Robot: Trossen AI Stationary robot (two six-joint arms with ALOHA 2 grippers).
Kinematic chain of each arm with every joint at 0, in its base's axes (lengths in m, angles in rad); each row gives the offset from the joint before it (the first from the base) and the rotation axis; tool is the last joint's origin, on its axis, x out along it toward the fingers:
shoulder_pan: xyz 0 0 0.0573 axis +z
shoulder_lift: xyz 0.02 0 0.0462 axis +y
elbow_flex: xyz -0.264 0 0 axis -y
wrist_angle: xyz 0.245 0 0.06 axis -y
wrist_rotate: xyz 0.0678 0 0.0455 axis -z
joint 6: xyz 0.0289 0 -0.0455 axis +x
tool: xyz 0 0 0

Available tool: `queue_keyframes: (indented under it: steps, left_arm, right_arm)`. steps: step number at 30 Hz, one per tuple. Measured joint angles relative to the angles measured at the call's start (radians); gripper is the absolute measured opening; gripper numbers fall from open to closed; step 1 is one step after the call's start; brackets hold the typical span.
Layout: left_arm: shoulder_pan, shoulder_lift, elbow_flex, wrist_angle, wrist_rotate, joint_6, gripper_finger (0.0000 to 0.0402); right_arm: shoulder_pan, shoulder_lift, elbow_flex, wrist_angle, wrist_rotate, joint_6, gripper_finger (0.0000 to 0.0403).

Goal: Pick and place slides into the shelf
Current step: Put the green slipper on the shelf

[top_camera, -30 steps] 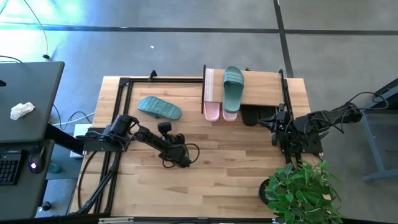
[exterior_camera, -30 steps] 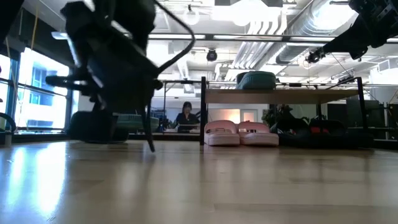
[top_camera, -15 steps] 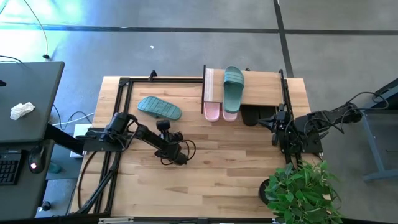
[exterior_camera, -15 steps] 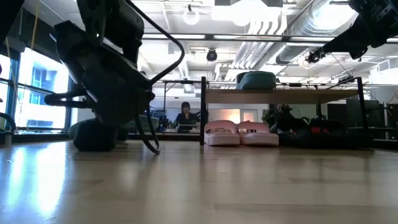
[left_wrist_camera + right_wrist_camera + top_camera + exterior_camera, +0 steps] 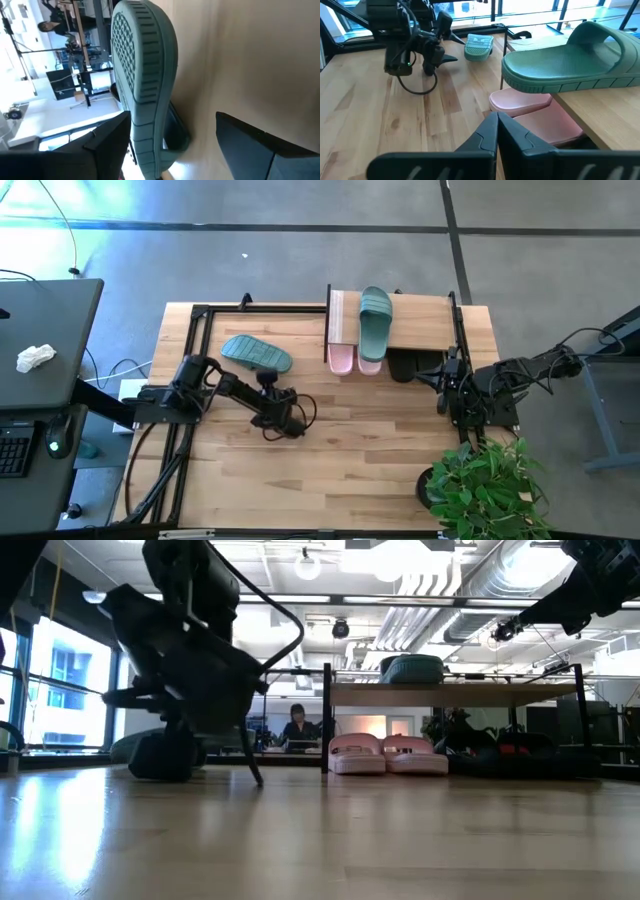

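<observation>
We take the shelf (image 5: 420, 315) as our landmark: one green slide (image 5: 375, 320) lies on its top board, the pink pair (image 5: 352, 360) beneath. The last loose green slide (image 5: 256, 353) lies sole-up on the bench (image 5: 350, 470), left of the shelf. Our left tool (image 5: 293, 423), partly open and empty, sits near it; next we must straddle and grip it. The right tool (image 5: 496, 125) waits closed beside the shelf.

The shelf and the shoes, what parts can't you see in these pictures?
- Black slides: high view, mostly hidden under the shelf top board; low view, too dark to count.
- Pink slides: high view, only the ends stick out from under the board.
- Teal slide on the table: lies sole up, so its strap is hidden; low view, the left arm blocks it.
- Teal slide on the shelf: right wrist view, cut off by the edge.
</observation>
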Motion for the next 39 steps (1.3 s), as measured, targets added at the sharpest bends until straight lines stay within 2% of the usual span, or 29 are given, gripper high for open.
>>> queue_keyframes:
  steps: [5,9,13,19,21,25,31,39]
  left_arm:
    - [0.032,0.0,0.0,0.017,0.014,0.018,0.0267]
    - [0.033,0.0,0.0,0.017,0.018,0.002,0.0235]
    - [0.033,0.001,0.0,0.016,0.021,-0.012,0.0167]
    - [0.033,-0.003,0.0,0.02,0.03,-0.021,0.0035]
    - [0.033,-0.007,0.005,0.015,0.034,-0.023,0.001]
    - [0.023,-0.038,0.023,0.019,0.037,-0.052,0.0012]
    - [-0.05,-0.131,0.106,-0.105,0.03,-0.09,0.0003]
    - [-0.201,-0.223,0.32,-0.373,0.012,-0.229,0.0]
  right_arm:
    - [0.0,0.0,0.0,0.0,0.0,0.0,0.0]
    - [0.0,0.0,0.0,0.0,0.0,0.0,0.0]
    - [0.0,0.0,0.0,0.0,0.0,0.0,0.0]
    - [0.0,0.0,0.0,0.0,0.0,0.0,0.0]
    - [0.0,0.0,0.0,0.0,0.0,0.0,0.0]
    - [0.0,0.0,0.0,0.0,0.0,-0.001,0.0]
    - [0.0,0.015,0.0,0.001,0.0,-0.002,0.0]
    - [0.0,0.061,0.0,0.001,-0.003,0.0,0.0]
